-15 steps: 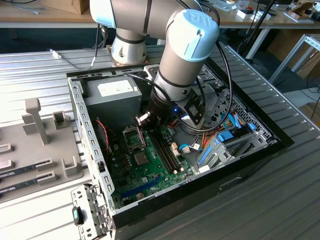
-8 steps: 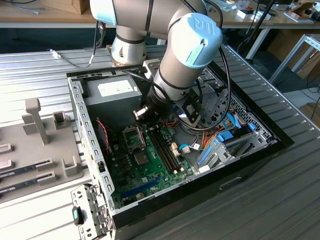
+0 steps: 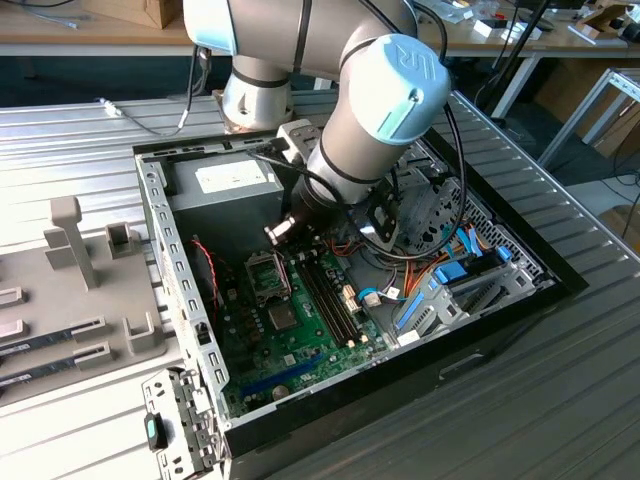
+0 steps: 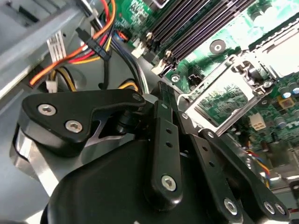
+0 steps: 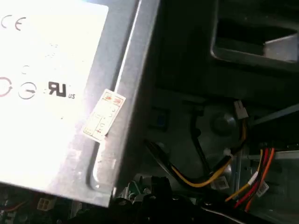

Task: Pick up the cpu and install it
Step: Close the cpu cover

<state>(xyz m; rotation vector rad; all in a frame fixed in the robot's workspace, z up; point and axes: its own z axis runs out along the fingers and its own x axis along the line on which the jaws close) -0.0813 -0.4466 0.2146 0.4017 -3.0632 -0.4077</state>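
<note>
the claw is hanging inside the open computer case, low over the green motherboard and just beside the grey power supply at the case's far wall. it is clenched, but whether it is grasping anything cannot be told: in the second wrist view its black linkage is blocking the tips.

just beyond the claw, the cpu socket is sitting with its metal load frame swung up, so the seat is looking open. the cpu itself is lying in the socket. the small dark glossy chip nearer the case's front is it. the long memory slots are running alongside the socket, and orange, red and yellow cables are trailing close behind the claw.

judging by this, the work is standing at the closing of the socket, the install not yet done. finishing is calling for the raised frame to be shut over the cpu, with the claw clear of the cables.
</note>
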